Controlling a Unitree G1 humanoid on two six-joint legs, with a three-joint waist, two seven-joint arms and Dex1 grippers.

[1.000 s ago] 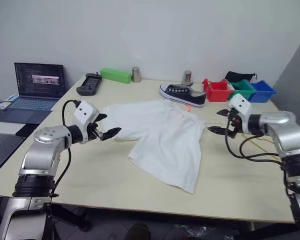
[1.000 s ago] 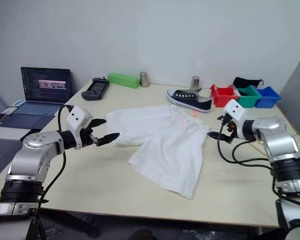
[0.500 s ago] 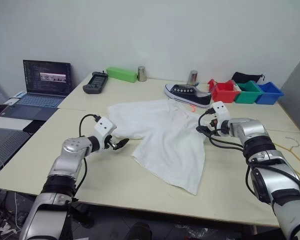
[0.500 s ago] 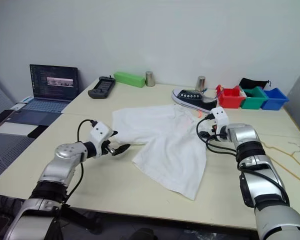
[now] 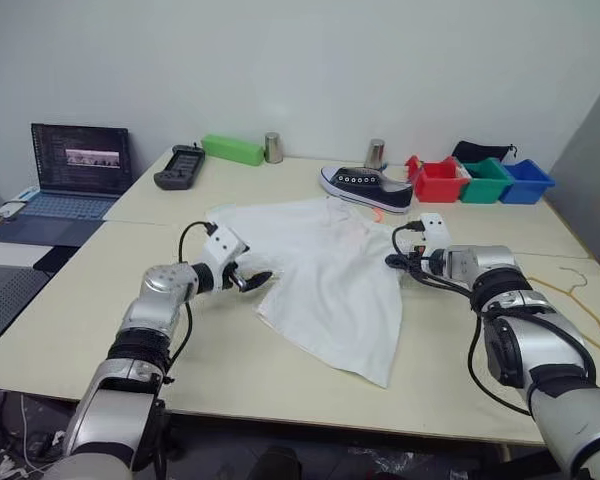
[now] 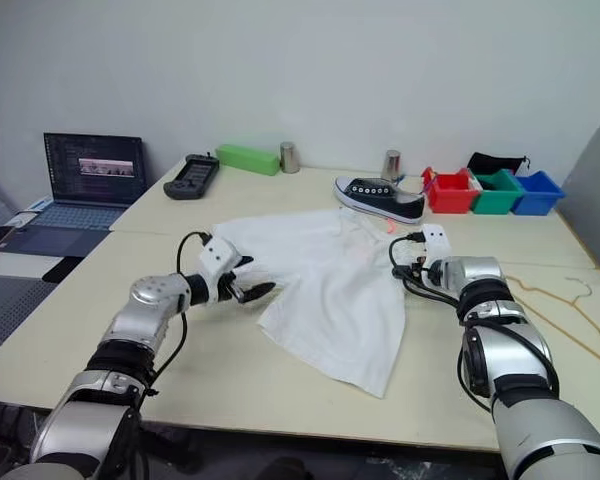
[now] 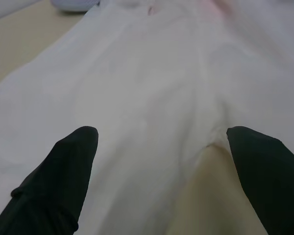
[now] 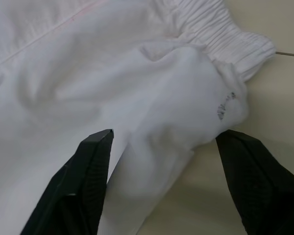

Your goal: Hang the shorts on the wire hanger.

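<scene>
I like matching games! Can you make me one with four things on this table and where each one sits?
Things:
1. shorts
2. shoe
3. wire hanger
4. laptop

Places:
A. far left side, screen lit
B. right edge of the table, past the right arm
C. spread flat in the middle, between the two grippers
D. behind the shorts, next to the red bin

Pairs: 1-C, 2-D, 3-B, 4-A
</scene>
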